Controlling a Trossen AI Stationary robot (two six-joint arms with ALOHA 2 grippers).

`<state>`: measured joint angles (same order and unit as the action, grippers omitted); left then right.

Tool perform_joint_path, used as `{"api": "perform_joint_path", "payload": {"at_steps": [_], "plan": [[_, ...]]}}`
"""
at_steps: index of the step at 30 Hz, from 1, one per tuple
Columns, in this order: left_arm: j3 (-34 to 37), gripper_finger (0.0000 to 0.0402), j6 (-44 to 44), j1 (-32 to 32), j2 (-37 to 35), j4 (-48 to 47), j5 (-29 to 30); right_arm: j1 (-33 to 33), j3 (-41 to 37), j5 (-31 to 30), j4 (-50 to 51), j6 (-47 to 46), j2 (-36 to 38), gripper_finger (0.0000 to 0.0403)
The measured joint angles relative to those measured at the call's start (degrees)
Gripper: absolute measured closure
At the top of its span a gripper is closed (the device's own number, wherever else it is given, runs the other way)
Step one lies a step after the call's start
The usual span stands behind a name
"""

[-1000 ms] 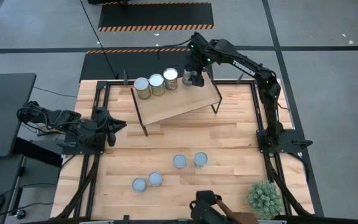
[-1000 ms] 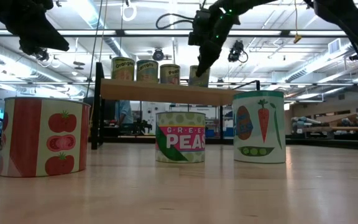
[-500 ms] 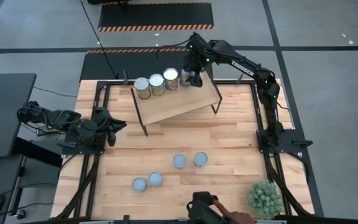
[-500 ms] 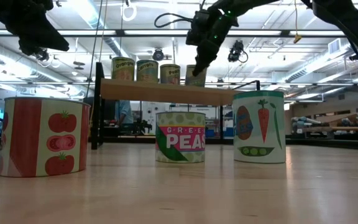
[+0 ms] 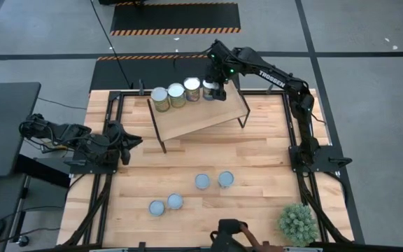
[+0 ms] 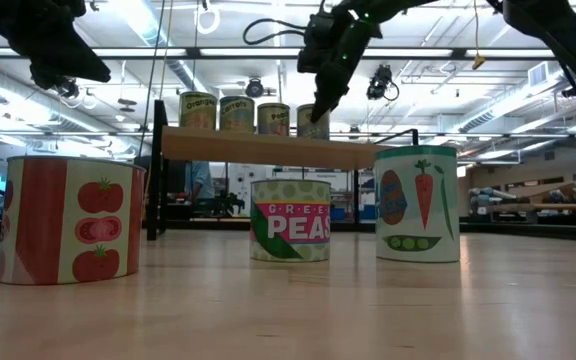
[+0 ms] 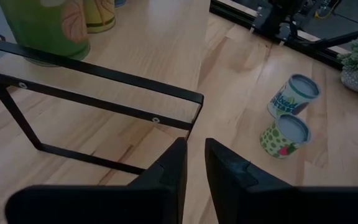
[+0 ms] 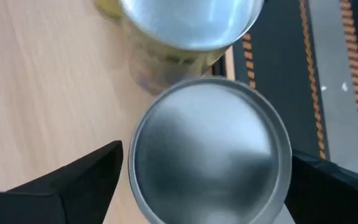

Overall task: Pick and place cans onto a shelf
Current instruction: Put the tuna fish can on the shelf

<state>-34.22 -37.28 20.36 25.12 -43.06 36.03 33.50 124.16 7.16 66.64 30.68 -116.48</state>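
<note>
Half done by my count. Three tall green-labelled tins [image 5: 176, 94] stand on the light-wood plank shelf [image 5: 201, 117] at 12 o'clock. My right gripper [image 5: 211, 89] straddles a fourth tin [image 8: 211, 152]; its jaws are open. Four short blue-topped cans [image 5: 187, 192] wait at 6 o'clock. Left gripper [image 7: 194, 163] idles at 9 o'clock, fingers nearly together.

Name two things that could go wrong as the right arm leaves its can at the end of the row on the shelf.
1. The right gripper is open around the fourth can right beside the third can; a small drift could knock that one.
2. The row sits along the back edge of the shelf, so a nudged can might fall behind it.
</note>
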Motion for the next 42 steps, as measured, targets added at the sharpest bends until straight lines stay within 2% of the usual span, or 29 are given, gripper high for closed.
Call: {"api": "perform_joint_path", "payload": {"at_steps": [11, 27, 42], "plan": [[0.00, 0.0338, 0.25, 0.01, 0.00, -0.01, -0.30, -1.18, 0.04, -3.74, 2.08, -3.74, 1.04, 0.0004], [0.00, 0.0338, -1.06, 0.00, 0.00, -0.01, -0.39, 0.53, 0.04, -8.94, 5.08, -3.67, 1.04, 0.0004], [0.00, 0.0338, -1.04, 0.02, 0.00, -0.01, -0.35, 3.08, 0.07, -9.62, 8.67, -1.99, 1.04, 0.0007]]}}
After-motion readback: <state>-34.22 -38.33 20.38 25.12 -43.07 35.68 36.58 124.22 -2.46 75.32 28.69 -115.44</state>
